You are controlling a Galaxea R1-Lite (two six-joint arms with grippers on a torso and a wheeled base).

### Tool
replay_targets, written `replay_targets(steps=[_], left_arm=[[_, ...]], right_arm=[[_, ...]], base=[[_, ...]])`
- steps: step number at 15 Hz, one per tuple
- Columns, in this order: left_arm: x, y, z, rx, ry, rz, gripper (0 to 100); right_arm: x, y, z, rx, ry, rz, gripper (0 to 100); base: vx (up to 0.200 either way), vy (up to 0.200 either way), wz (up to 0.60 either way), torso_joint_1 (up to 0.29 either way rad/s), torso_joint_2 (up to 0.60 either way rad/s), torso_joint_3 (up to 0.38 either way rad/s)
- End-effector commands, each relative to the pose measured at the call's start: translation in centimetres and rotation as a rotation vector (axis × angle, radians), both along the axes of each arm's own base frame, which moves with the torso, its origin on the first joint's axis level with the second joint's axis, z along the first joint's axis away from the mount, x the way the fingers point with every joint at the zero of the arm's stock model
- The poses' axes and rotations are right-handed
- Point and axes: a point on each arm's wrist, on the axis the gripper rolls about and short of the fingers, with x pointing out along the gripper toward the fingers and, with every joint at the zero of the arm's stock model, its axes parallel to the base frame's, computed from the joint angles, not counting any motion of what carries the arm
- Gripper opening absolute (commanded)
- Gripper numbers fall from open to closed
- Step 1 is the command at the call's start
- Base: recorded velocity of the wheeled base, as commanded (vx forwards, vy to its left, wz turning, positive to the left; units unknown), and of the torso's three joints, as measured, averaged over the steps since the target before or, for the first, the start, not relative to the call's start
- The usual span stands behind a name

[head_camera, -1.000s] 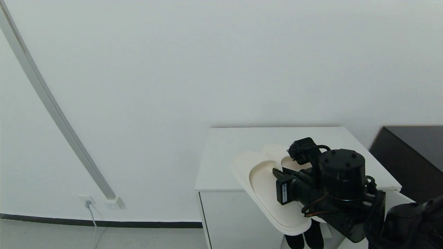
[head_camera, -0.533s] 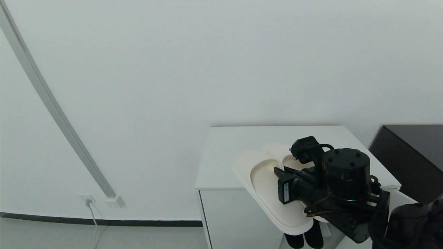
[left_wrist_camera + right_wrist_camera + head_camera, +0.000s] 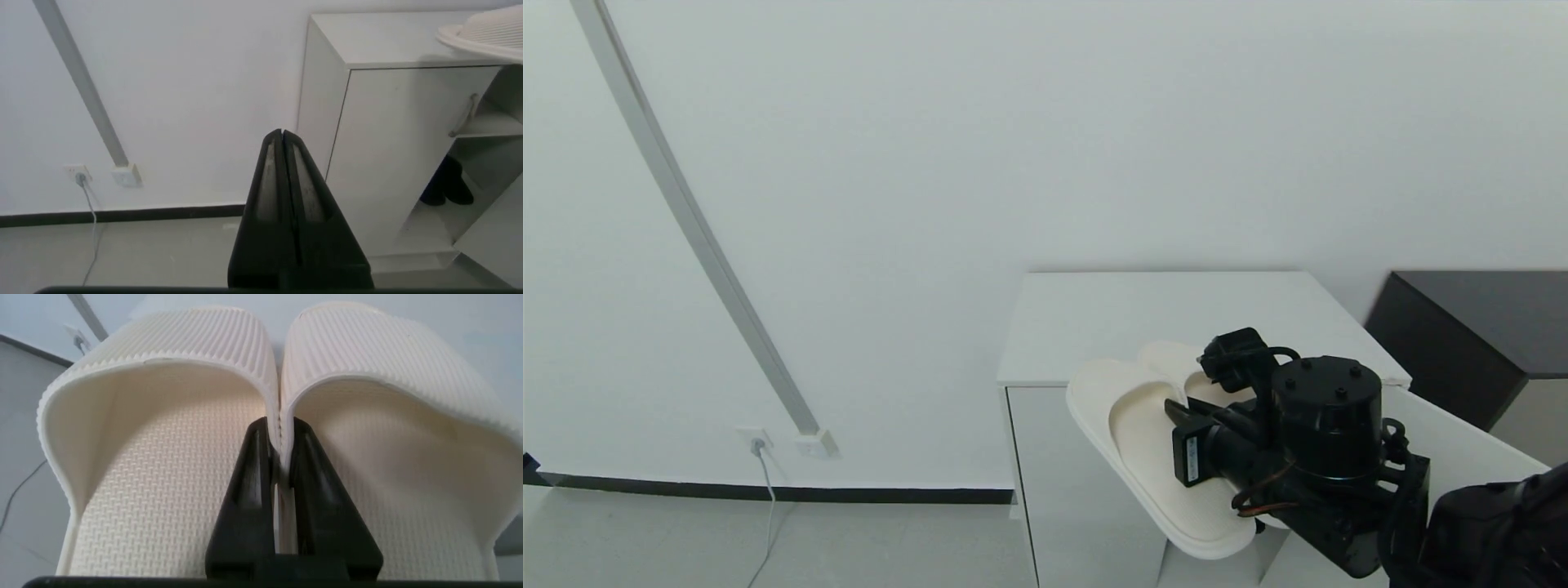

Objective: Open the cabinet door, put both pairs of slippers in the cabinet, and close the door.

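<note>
The cream slippers (image 3: 1143,425) are a matched pair lying side by side, with ribbed straps and waffle-patterned footbeds. They hang in the air just in front of the cabinet (image 3: 1160,318), level with its top front edge, toes towards it. A second pair, the black slippers (image 3: 445,184), stands inside the cabinet in the lower compartment, under a shelf (image 3: 490,124).

The cabinet is white and plain, and stands against a white wall. Its door (image 3: 1454,433) on the right side stands swung open. Left of the cabinet a grey cable duct (image 3: 686,220) slants down the wall to a socket (image 3: 756,437) with a lead plugged in. A dark skirting strip (image 3: 768,492) runs along the grey floor. A dark piece of furniture (image 3: 1462,335) stands right of the cabinet.

The right gripper (image 3: 280,431) has its jaws clamped on the inner edges of both cream slippers at once. The left gripper (image 3: 282,135) is left of the cabinet, jaws pressed together and holding nothing.
</note>
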Motion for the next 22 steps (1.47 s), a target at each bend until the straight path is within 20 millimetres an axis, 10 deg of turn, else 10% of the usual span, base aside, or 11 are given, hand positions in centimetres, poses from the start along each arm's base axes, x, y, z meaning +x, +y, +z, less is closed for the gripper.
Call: replay_targets(steps=[1,9,22], left_arm=[[0.0,0.0,0.0,0.0,0.0,0.0,0],[0.0,0.0,0.0,0.0,0.0,0.0,0],[0.0,0.0,0.0,-0.002,0.001,0.0,0]], right_arm=[[0.1,0.1,-0.4,-0.011,0.01,0.001,0],[-0.1,0.2,-0.3,-0.002,-0.001,0.0,0],[-1.4,0.3,-0.5,0.001,-0.002,0.036,0]], base=[[0.0,0.0,0.0,0.0,0.0,0.0],[0.0,0.0,0.0,0.0,0.0,0.0],[0.0,-0.2,0.0,0.004,0.0,0.003]])
